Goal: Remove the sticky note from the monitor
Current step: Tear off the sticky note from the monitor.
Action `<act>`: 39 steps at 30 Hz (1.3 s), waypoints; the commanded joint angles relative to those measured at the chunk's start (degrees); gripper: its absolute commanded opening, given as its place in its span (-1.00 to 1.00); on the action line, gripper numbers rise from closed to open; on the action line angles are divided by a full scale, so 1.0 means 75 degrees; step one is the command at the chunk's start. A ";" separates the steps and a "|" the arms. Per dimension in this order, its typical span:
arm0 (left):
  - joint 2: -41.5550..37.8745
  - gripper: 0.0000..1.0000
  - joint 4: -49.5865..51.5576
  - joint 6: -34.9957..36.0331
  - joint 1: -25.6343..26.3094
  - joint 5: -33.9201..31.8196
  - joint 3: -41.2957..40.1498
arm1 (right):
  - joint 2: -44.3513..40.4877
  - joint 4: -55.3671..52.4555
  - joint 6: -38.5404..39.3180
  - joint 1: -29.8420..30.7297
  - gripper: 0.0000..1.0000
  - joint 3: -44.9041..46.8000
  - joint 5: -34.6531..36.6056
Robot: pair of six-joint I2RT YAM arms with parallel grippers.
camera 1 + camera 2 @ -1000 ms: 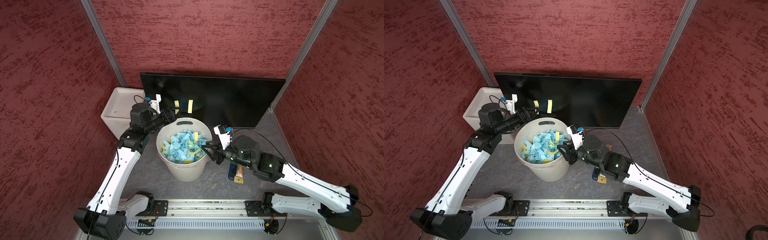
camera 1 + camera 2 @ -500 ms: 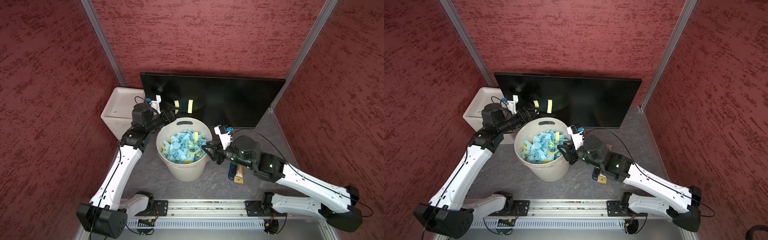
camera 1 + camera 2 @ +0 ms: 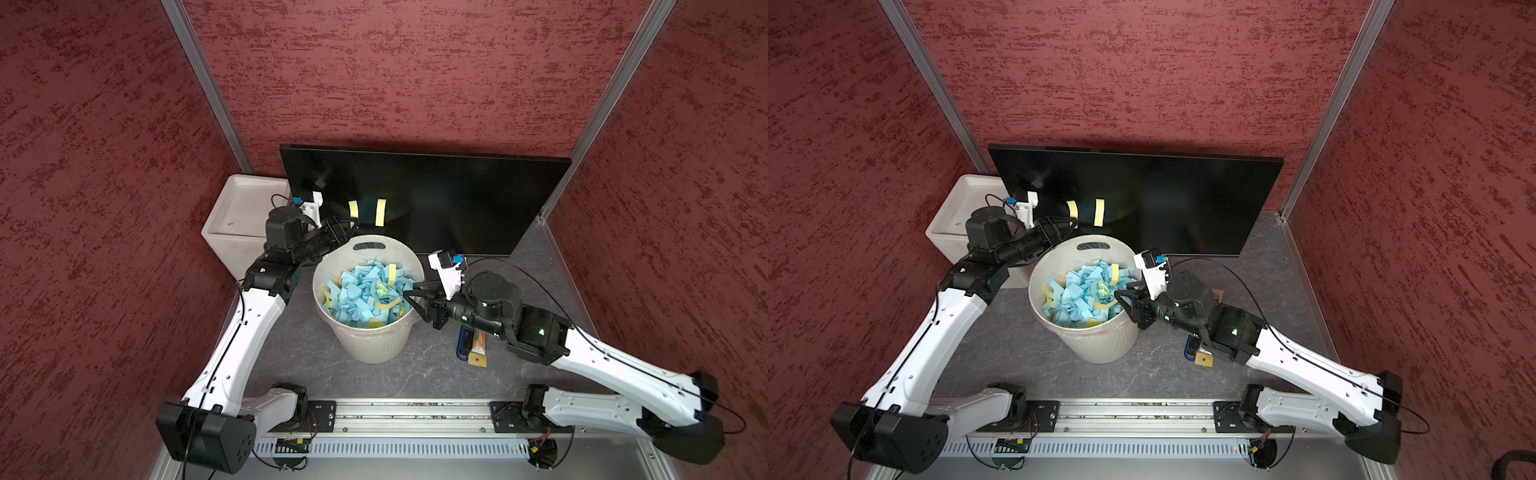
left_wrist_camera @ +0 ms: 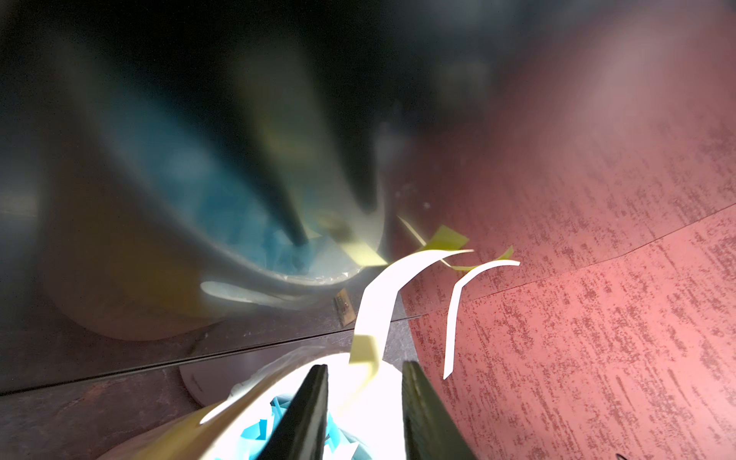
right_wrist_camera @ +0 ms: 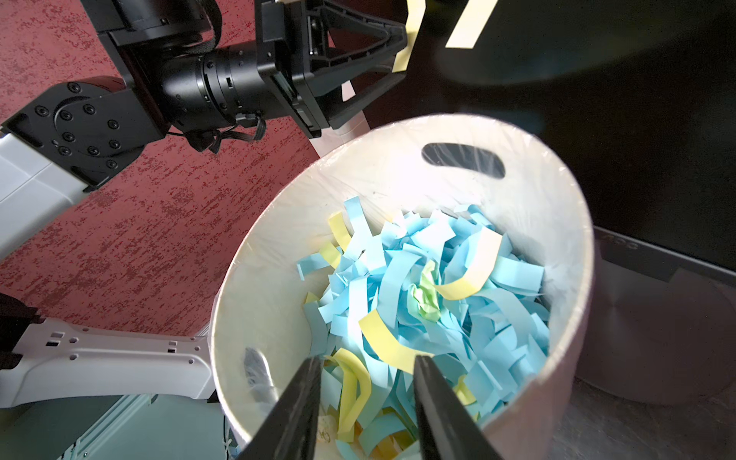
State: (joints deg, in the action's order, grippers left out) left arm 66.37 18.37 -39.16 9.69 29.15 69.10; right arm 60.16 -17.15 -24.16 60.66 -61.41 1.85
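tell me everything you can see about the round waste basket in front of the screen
The waste basket is a round, cream, plastic-looking tub with a ribbed outer wall, an oval handle slot near the rim and a clear liner. It stands upright on the grey table, just in front of the monitor, well filled with curled blue paper strips, a few yellow ones and a crumpled green scrap. The right pincer, open, hangs over its rim; contact cannot be told.

Lab booth (red partition walls (image 3: 395,70))
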 commanded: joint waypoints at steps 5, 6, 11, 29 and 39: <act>-0.0072 -0.61 -0.0148 -0.0019 -0.0085 0.0096 -0.0085 | -0.0158 0.0072 -0.0054 0.0068 -0.15 0.0081 0.0251; -0.0072 -0.67 -0.0117 -0.0022 -0.0094 0.0097 -0.0079 | -0.0164 0.0073 -0.0059 0.0068 -0.15 0.0087 0.0247; -0.0121 -0.85 -0.0060 -0.0038 -0.0097 0.0200 -0.0097 | -0.0158 0.0071 -0.0081 0.0068 -0.15 0.0077 0.0229; -0.1233 -0.97 0.0371 -0.0080 0.0067 0.0452 -0.0414 | -0.0359 -0.0234 -0.0103 0.0067 0.13 -0.0038 0.0465; -0.1827 -0.94 0.1163 0.0152 0.0589 0.0295 -0.0287 | -0.0850 -0.0561 0.0029 0.0068 0.60 0.0011 0.1006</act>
State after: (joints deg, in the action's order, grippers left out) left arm 53.60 24.08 -39.77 13.17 31.62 66.41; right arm 55.70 -20.12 -24.64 60.66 -61.41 6.17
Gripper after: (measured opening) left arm 0.059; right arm 0.777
